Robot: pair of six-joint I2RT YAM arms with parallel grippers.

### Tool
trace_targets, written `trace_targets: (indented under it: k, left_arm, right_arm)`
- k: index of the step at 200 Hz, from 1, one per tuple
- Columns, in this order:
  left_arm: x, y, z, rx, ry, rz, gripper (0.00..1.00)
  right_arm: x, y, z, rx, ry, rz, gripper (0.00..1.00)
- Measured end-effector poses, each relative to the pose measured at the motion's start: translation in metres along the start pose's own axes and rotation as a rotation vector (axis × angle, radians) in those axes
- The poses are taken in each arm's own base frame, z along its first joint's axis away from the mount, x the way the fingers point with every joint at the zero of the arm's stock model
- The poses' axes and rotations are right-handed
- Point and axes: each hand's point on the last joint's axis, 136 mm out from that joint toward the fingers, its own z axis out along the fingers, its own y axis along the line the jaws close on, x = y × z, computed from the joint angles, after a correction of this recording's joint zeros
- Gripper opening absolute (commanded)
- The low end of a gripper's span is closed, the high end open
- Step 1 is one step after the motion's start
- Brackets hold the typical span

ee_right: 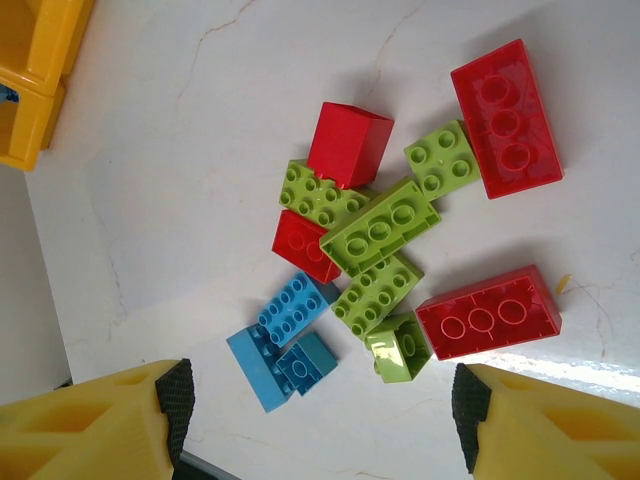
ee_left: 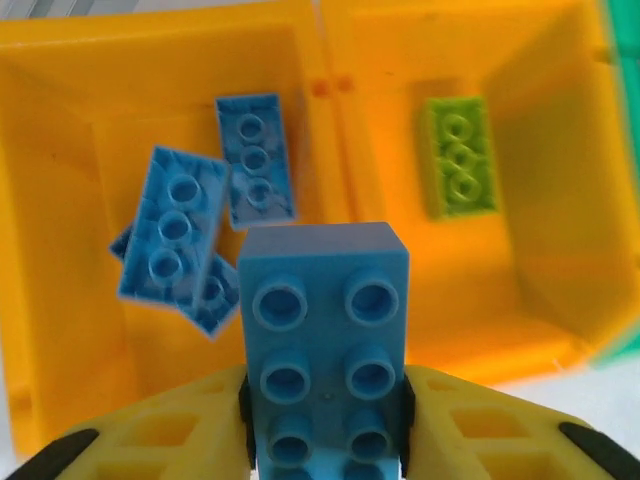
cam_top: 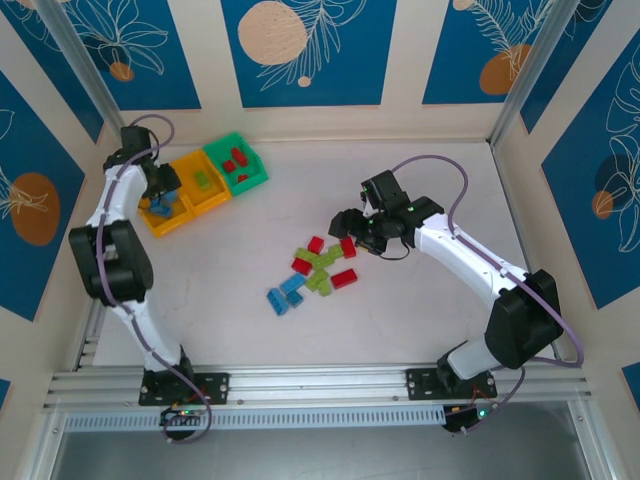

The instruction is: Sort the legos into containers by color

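Nearest me, the loose legos (cam_top: 312,268) lie heaped in the middle of the surface (cam_top: 200,300), with red, green and blue pieces touching. The right hand (ee_right: 320,400) hovers over them, spread wide and empty. If it closes into that clump, it could catch two colours at once. Farther off, the left hand (ee_left: 325,420) grips a blue brick (ee_left: 325,330) above the containers (ee_left: 320,40), roughly over the join between the bin of blue bricks (ee_left: 60,250) and the one holding a green brick (ee_left: 460,155). Let go there, I reckon it could clip the rim and tumble into the wrong side.
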Motion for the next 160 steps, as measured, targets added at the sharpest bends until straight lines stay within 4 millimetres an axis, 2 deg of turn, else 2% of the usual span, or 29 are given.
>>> trace_targets:
  k: [12, 22, 46, 66, 86, 95, 107, 118, 132, 145, 160]
  left_arm:
    - [-0.005, 0.007, 0.016, -0.013, 0.024, -0.011, 0.59]
    - [-0.007, 0.011, 0.021, -0.017, 0.034, -0.018, 0.6]
    - [-0.011, 0.012, 0.009, -0.002, 0.023, -0.03, 0.6]
    - [-0.006, 0.0, -0.022, 0.061, -0.012, -0.044, 0.6]
    - [0.014, -0.023, -0.074, 0.148, -0.066, -0.028, 0.6]
    - [0.025, -0.043, -0.099, 0.2, -0.098, 0.014, 0.6]
    - [0.045, -0.082, -0.133, 0.288, -0.144, 0.104, 0.6]
    - [0.072, -0.122, -0.161, 0.387, -0.167, 0.217, 0.6]
    - [0.114, -0.16, -0.182, 0.492, -0.156, 0.349, 0.6]
    - [0.151, -0.171, -0.186, 0.535, -0.124, 0.441, 0.62]
    - [0.18, -0.165, -0.181, 0.53, -0.083, 0.502, 0.63]
  right_arm:
    - [0.0, 0.0, 0.0, 0.002, 0.001, 0.001, 0.72]
    - [0.001, -0.001, 0.0, 0.005, 0.003, 0.002, 0.72]
    - [0.002, -0.003, 0.0, 0.014, 0.007, 0.004, 0.72]
    - [0.002, -0.003, 0.001, 0.014, 0.008, 0.004, 0.72]
    - [-0.001, -0.004, 0.011, 0.032, 0.024, -0.002, 0.72]
    - [-0.006, -0.004, 0.019, 0.046, 0.031, -0.006, 0.72]
    - [-0.013, -0.002, 0.032, 0.065, 0.043, -0.009, 0.72]
    - [-0.021, -0.001, 0.047, 0.094, 0.052, -0.004, 0.72]
    - [-0.031, 0.003, 0.066, 0.13, 0.06, 0.008, 0.71]
    - [-0.038, 0.005, 0.082, 0.171, 0.066, 0.022, 0.71]
    - [-0.043, 0.007, 0.101, 0.219, 0.071, 0.036, 0.71]
